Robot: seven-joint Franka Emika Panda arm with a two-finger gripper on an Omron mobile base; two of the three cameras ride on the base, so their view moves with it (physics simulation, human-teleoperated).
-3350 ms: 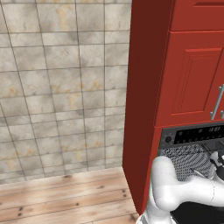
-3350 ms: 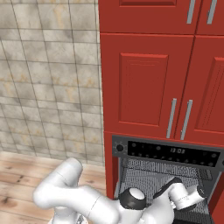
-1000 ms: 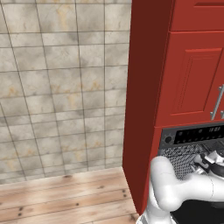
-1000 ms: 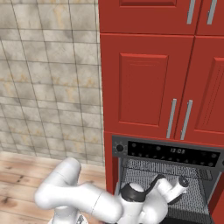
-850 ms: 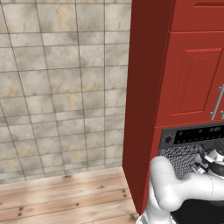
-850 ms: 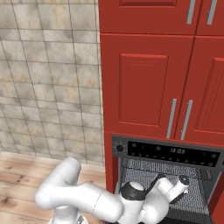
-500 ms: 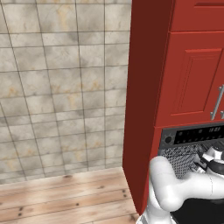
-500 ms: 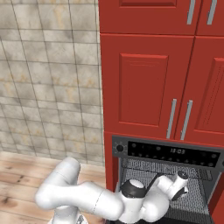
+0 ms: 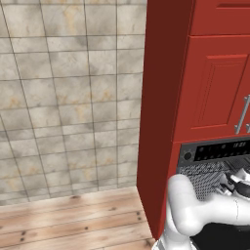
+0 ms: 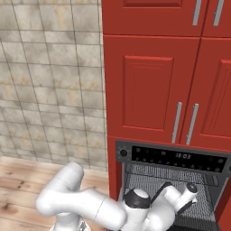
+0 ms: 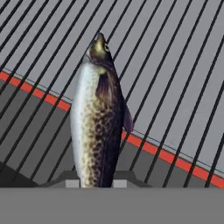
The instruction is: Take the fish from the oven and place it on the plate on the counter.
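- Nearest in the hand view: gripper [image 11: 95, 181] clenched on the fish [image 11: 98, 118], finger tips pressing both flanks near the tail end.
- Risk of slipping: grip sits far back on a slender, tapering body, so the head may swing down in lifting.
- Risk of snagging on the wire rack [image 11: 175, 65] beneath if pulled out too low.
- Arm [image 10: 90, 205] bent low, wrist reaching forward into the open oven [image 10: 173, 155].
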